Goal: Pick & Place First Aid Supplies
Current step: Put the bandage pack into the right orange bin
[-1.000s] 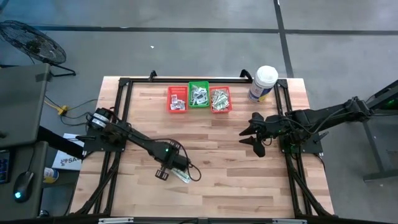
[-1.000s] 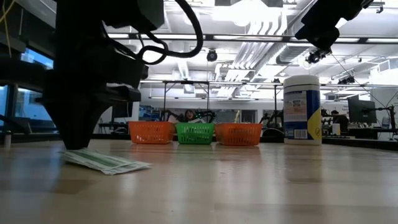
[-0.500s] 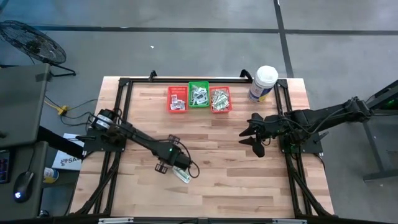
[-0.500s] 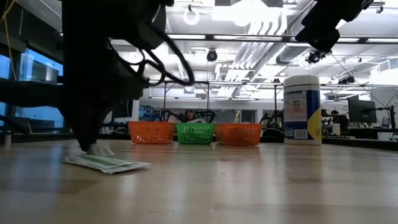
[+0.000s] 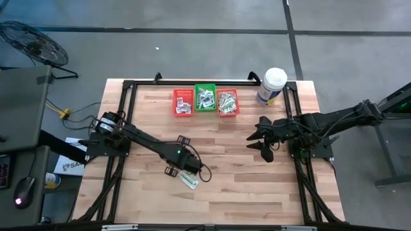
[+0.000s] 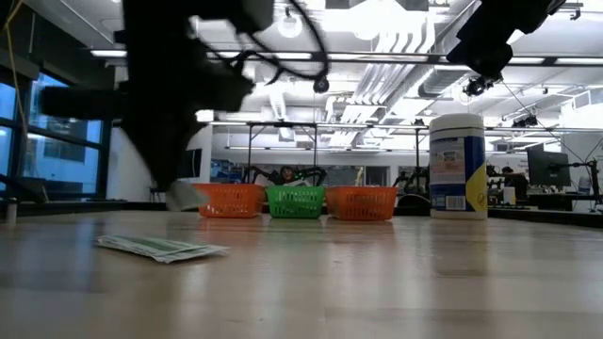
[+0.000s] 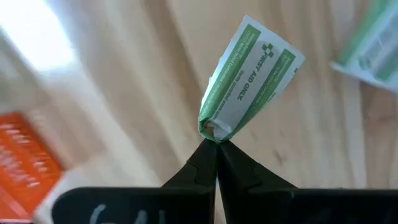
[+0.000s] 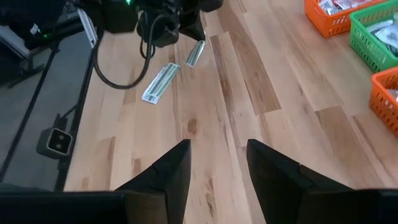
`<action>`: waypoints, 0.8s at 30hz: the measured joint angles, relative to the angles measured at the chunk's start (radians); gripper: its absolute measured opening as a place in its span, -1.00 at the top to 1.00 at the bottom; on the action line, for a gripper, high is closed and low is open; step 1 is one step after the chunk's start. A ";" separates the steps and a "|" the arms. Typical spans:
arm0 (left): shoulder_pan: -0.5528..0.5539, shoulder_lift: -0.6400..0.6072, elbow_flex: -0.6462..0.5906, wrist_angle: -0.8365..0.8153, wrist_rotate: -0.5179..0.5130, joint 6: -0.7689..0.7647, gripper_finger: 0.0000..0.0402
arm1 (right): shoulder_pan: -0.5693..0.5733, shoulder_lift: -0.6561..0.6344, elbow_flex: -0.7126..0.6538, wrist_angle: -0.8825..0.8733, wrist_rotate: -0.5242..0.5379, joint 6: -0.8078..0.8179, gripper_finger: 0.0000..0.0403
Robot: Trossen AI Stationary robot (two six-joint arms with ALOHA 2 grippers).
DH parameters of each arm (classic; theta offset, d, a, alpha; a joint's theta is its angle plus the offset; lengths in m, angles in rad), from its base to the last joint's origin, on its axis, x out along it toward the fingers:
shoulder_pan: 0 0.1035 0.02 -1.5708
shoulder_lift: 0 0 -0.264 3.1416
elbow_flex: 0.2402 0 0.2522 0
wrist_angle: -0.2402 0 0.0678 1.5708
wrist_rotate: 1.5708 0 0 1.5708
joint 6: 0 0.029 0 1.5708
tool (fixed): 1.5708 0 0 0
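your left pincer (image 7: 216, 142) is clamped on just one corner of a green-and-white strip (image 7: 249, 81), lifted off the bench (image 5: 244, 186); it may slip before the baskets (image 5: 205, 101). right pincer (image 8: 216, 165) waits, parted, empty.

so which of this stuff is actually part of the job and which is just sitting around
Part of the job:
- green-and-white strip packet pinched in the left gripper
- packets left on the table
- three mesh baskets holding packets
- right gripper, open, waiting

Just lying about:
- white tub
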 joint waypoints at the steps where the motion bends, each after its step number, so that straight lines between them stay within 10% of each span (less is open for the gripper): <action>1: 0.007 0.000 0.016 -0.003 -0.012 0.000 1.00 | 0.000 0.004 0.000 0.000 0.000 -0.019 0.26; 14: 0.131 -0.003 0.316 0.174 -0.398 0.082 1.00 | -0.030 0.117 0.000 0.123 0.025 0.079 0.26; 24: 0.182 -0.005 0.405 0.432 -0.411 0.102 1.00 | -0.050 0.133 0.000 0.317 0.153 0.042 0.26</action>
